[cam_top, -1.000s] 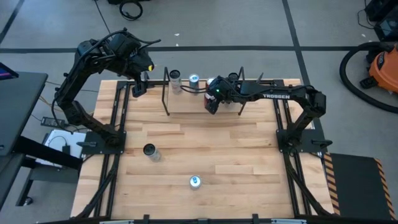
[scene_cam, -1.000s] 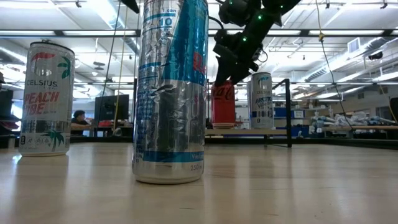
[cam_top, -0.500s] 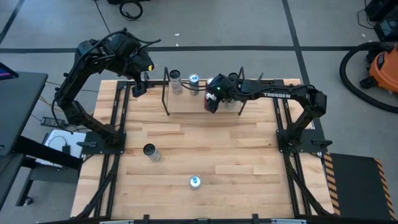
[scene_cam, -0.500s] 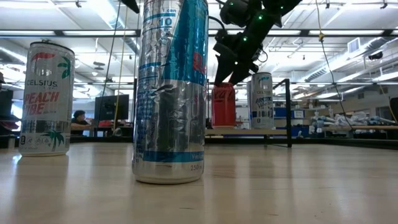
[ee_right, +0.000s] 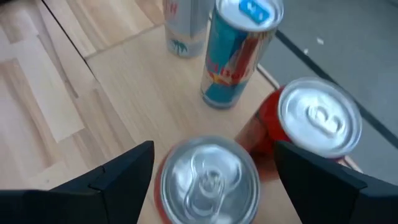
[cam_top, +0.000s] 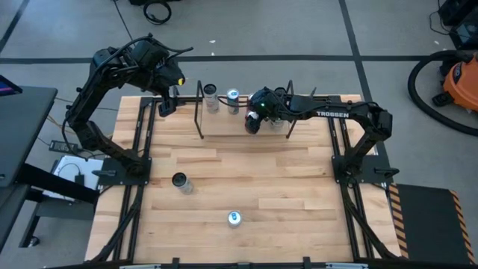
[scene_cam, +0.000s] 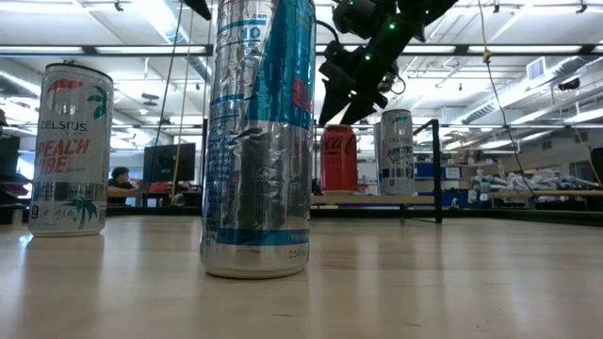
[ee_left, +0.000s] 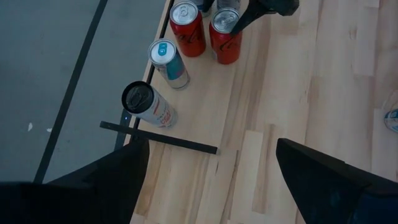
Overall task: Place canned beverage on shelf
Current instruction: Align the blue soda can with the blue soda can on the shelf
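The red can (scene_cam: pixel 338 158) stands on the shelf (cam_top: pixel 224 124). The right gripper (scene_cam: pixel 341 105) hangs just above it, jaws spread. Two cans wait on the worktop (cam_top: pixel 284 179).

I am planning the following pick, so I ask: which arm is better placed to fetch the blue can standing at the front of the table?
Probably the right. The right gripper is open above the shelf, its red can released, and the blue can stands about midway between the arms.

Red can (scene_cam: pixel 338 158) on shelf (scene_cam: pixel 377 200), right hand (scene_cam: pixel 339 105) spread just above, blue-silver can (scene_cam: pixel 257 137) nearest
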